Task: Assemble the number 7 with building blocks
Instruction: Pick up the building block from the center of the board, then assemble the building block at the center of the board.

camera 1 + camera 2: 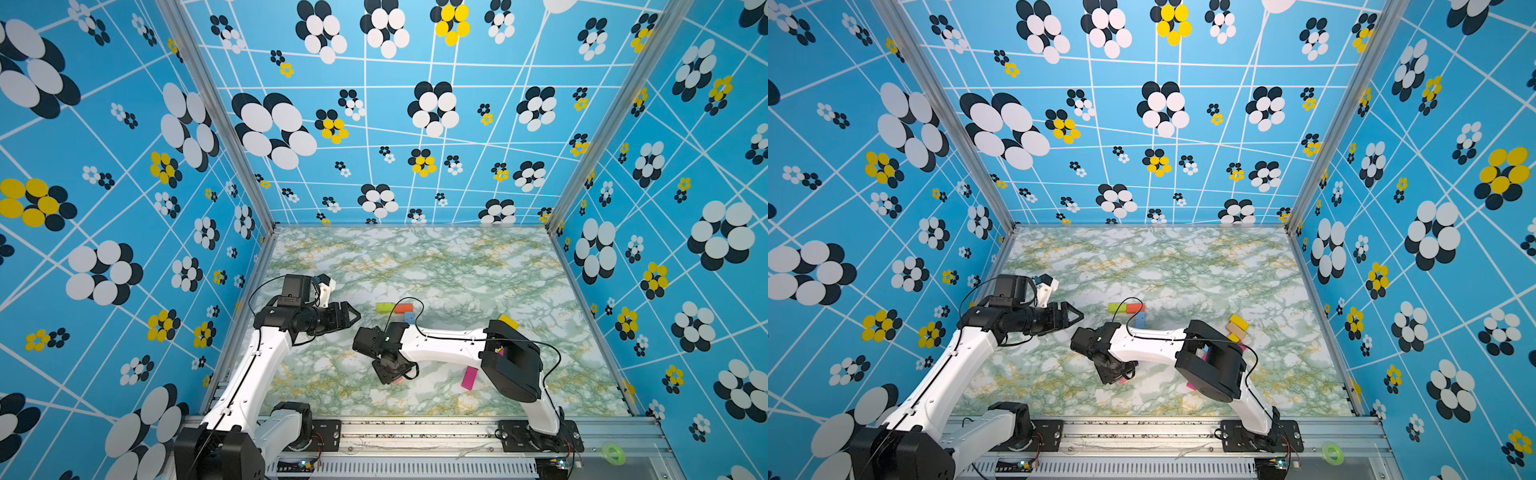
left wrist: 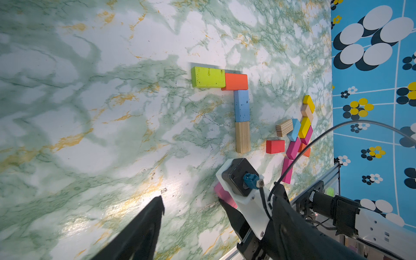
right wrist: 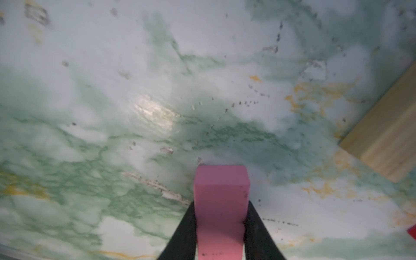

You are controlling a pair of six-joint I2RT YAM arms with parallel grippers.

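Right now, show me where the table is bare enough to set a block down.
Bare: the far table beyond the green block and orange block, up to the back wall; and the stretch between the left arm and the right end effector. Crowded: between the wood block and the right wall, where the red block and spare pile sit.

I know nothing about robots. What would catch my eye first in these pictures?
The loud blue walls with black, white and yellow flowers, set around a green marbled table. On it lies an unfinished 7 of green, orange, blue and wood blocks, with a bright pile of spares beside it. The right gripper pinches a pink block near the 7's foot.
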